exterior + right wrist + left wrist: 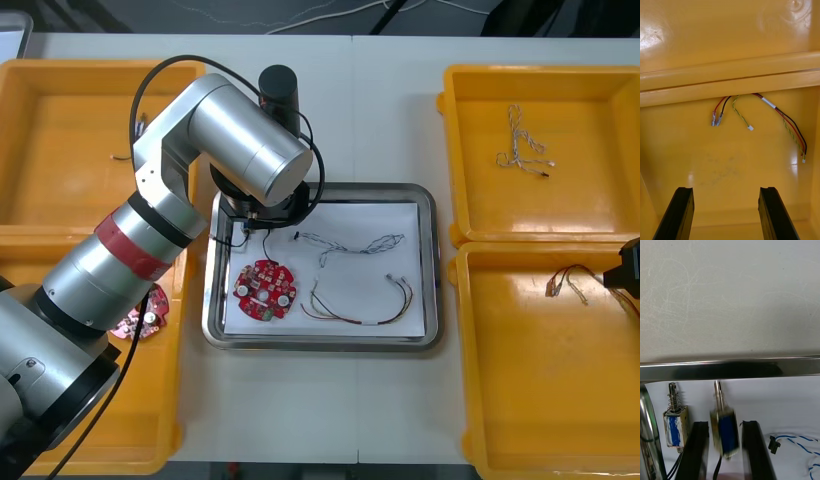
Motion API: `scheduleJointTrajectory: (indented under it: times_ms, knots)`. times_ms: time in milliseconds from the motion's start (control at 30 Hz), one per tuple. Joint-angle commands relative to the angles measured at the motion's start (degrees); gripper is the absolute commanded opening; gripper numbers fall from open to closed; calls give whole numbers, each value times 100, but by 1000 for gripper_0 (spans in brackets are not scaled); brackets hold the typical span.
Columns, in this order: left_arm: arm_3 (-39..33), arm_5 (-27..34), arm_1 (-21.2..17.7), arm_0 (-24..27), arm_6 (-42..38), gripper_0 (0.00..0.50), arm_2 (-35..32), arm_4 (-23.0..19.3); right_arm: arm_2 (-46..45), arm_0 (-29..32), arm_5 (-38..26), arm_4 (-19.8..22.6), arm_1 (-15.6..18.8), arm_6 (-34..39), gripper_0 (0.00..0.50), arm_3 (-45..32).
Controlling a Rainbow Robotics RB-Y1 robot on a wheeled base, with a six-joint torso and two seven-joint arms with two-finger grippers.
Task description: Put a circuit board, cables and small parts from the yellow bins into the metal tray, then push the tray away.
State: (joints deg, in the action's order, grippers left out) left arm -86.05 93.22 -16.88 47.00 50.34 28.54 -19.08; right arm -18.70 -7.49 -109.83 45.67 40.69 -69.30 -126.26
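Observation:
My left gripper (725,450) hangs over the far left corner of the metal tray (428,262), just inside its shiny rim (730,369). Its fingers (696,450) stand a little apart, open, and a small metal part (724,427) with a blue wrap sits smeared between them, not clamped. A second small metal part (675,420) lies on the white lining beside it. The tray also holds a round red circuit board (265,291), a blue and white cable (352,244) and a red and yellow cable (360,308). My right gripper (725,213) stands open over the near right yellow bin (520,420), short of a red and yellow cable (788,120).
The far right yellow bin (470,110) holds a thin cable (522,150). Another red circuit board (140,320) lies in the near left yellow bin (150,440), partly under my left arm. The far left yellow bin (60,140) sits behind it. A bin wall (730,80) crosses beyond the right gripper's cable.

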Motion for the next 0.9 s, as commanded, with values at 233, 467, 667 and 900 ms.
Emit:
scheduleJointTrajectory:
  times_ms: [233,467,667,900]
  knots:
    - [-140,-58,141,-33,38,484,64,36,-72,81,-17,65,-79,145,500,-223]
    - [-509,496,79,55,90,500,-235,-158,-72,28,-17,117,-70,101,500,-276]
    - [-887,1129,-52,214,143,500,-560,-465,59,-174,-17,196,-70,66,500,-276]
    - [-1353,1656,-386,284,213,500,-921,-905,587,-648,-17,267,18,-39,500,-276]
